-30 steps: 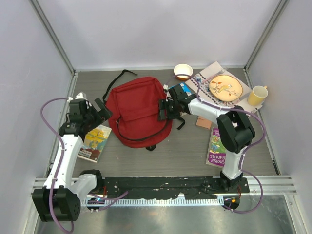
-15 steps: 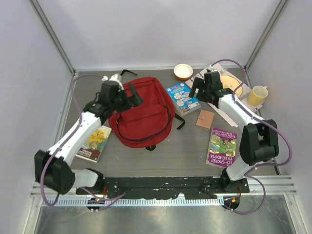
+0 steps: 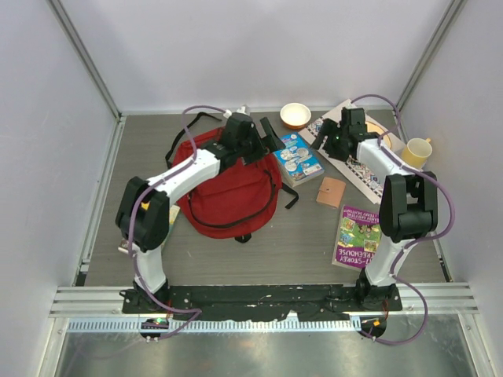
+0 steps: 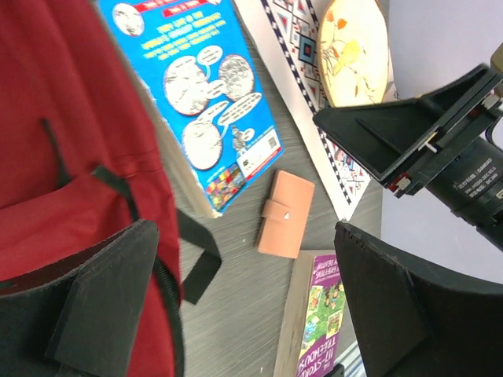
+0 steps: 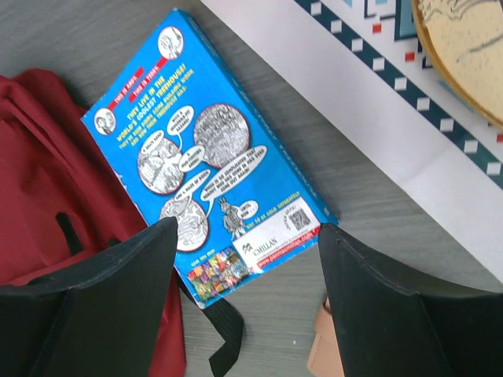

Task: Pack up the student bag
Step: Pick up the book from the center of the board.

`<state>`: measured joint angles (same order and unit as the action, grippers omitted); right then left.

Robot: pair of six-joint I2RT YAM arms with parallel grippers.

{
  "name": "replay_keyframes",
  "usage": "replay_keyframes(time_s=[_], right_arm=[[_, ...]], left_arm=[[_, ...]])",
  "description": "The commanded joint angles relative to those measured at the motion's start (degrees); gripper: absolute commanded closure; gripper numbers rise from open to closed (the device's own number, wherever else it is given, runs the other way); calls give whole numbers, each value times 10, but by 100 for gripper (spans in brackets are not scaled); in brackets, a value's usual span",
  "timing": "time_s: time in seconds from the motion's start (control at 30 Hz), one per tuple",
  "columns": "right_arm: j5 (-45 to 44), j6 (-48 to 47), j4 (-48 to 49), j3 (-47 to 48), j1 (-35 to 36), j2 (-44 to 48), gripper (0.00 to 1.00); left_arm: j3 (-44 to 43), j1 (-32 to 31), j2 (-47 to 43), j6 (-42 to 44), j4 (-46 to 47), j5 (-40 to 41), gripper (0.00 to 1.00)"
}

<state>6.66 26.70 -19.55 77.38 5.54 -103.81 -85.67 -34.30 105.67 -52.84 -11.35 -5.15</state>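
Observation:
The red student bag (image 3: 228,184) lies flat at table centre-left, black straps showing. It also shows in the left wrist view (image 4: 55,157) and the right wrist view (image 5: 43,196). My left gripper (image 3: 267,140) is open and empty above the bag's upper right corner; in its own view (image 4: 251,314) the jaws stand wide apart. My right gripper (image 3: 324,141) is open and empty, hovering over the right edge of a blue book (image 3: 297,157), with the jaws wide in its own view (image 5: 247,306). The blue book (image 5: 212,173) lies beside the bag, also seen in the left wrist view (image 4: 196,94).
A tan wallet (image 3: 331,191) and a purple book (image 3: 357,236) lie right of the bag. An orange bowl (image 3: 295,115), a patterned placemat (image 3: 357,169) with a plate (image 3: 379,140) and a yellow cup (image 3: 415,153) stand at the back right. A yellow book (image 3: 171,214) lies left of the bag.
My left arm has swung from the table's left side across the bag to its upper right corner. My right gripper has pulled back from the bag to the blue book's right edge.

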Motion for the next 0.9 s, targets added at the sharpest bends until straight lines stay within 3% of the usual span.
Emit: replay_keyframes(time_s=[0.0, 0.33, 0.63, 0.87], right_arm=[[42, -13, 33, 26, -24, -24, 23], [139, -38, 91, 13, -46, -50, 23], [141, -43, 92, 30, -46, -96, 23], [148, -49, 97, 44, -46, -118, 23]], left_arm=[[-47, -23, 44, -59, 68, -16, 4], [-92, -55, 137, -119, 111, -7, 9], [-115, -58, 189, -143, 112, 0, 13], [-158, -65, 202, -104, 24, 45, 13]])
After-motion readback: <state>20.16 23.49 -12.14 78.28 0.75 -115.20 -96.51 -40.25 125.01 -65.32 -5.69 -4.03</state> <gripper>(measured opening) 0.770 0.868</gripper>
